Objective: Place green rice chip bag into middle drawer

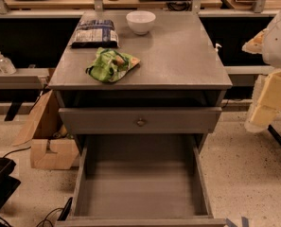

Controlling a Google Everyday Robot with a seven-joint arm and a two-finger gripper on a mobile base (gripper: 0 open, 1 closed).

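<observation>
The first step is to fetch the bag, so the pincer [265, 111] must go a long way left. Farthest left of it, near the back of the cabinet top [187, 60], lies a dark blue-and-white bag [95, 33] (the wrong one, leave it be). A little nearer to the pincer, close to the front edge, lies the green rice chip bag [112, 65]. It is best to come down from above and pinch a puffy fold. The white bowl [140, 21] sits behind the bag, well apart, so it should not get bumped. The middle drawer [140, 193] is pulled out, down and to the left of the pincer, so carry the bag out past the front edge before lowering it. The pincer hangs off the right side of the cabinet. It is open.

The bag is bright green, shiny and crumpled, with some white on it and tan-orange pictures at the end nearest the pincer.
</observation>
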